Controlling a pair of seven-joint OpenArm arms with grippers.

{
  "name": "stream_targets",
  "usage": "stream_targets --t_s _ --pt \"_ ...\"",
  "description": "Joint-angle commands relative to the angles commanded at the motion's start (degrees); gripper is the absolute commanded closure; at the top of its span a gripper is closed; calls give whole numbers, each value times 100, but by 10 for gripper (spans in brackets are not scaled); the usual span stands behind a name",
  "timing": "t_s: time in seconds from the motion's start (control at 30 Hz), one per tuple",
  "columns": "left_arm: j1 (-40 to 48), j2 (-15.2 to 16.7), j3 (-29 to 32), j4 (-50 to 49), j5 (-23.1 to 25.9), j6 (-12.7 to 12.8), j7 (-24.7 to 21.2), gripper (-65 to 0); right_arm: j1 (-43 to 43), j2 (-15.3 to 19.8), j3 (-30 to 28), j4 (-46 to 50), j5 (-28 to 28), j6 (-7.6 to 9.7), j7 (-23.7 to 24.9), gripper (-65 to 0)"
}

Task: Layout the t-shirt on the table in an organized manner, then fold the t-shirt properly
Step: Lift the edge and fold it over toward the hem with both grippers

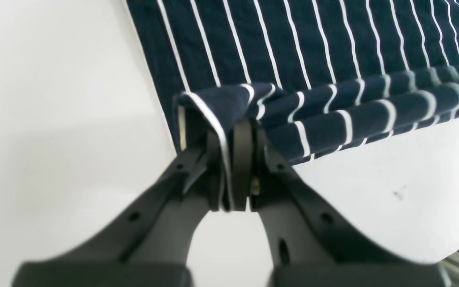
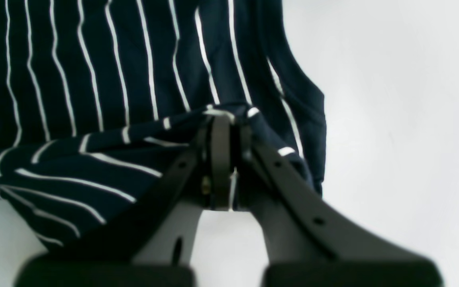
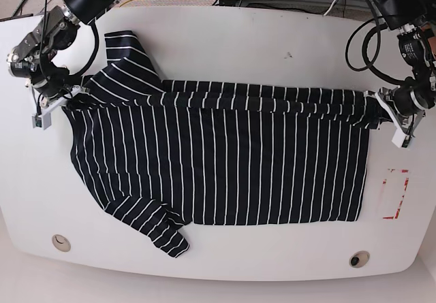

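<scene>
1. The t-shirt (image 3: 225, 160) is spread flat across the middle of the table (image 3: 272, 41), collar end toward the base view's left, hem toward its right.
2. The far long edge of the shirt is lifted and folded over toward the body, forming a bunched ridge between the two claws.
3. The left claw (image 1: 237, 147) is closed tight on the hem-side corner of the shirt (image 1: 301, 59); fabric is seen pinched between its fingers (image 1: 242, 159) in the left wrist view.
4. The right claw (image 2: 225, 135) is closed on the shoulder-side fabric (image 2: 94, 79); cloth is draped over its fingers (image 2: 219, 159) in the right wrist view.
5. In the base view the left claw (image 3: 392, 112) is at the shirt's right end, the right claw (image 3: 65, 95) at its left end near the upper sleeve.
6. One sleeve (image 3: 129, 48) is laid toward the far edge, the other sleeve (image 3: 153, 228) toward the near edge.
7. A red rectangle mark (image 3: 395, 194) is seen just beside the hem.
8. Two round holes (image 3: 61, 242) are seen near the table's near edge.
</scene>
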Motion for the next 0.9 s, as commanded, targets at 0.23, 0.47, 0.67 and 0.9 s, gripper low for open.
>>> stream_targets --t_s 0.23,0.47,0.67,0.9 --pt "-79 0 0 -176 0 0 0 0 62 0 -9 0 0 0 18 -2" --pt "-132 0 0 -176 0 0 0 -194 176 -9 -9 0 0 0 62 -62" --pt "-255 -18 -9 -176 0 0 0 -318 185 0 -9 0 0 0 167 -309" --pt "-273 -185 -9 -149 0 0 9 -324 149 18 -9 114 53 0 149 -520"
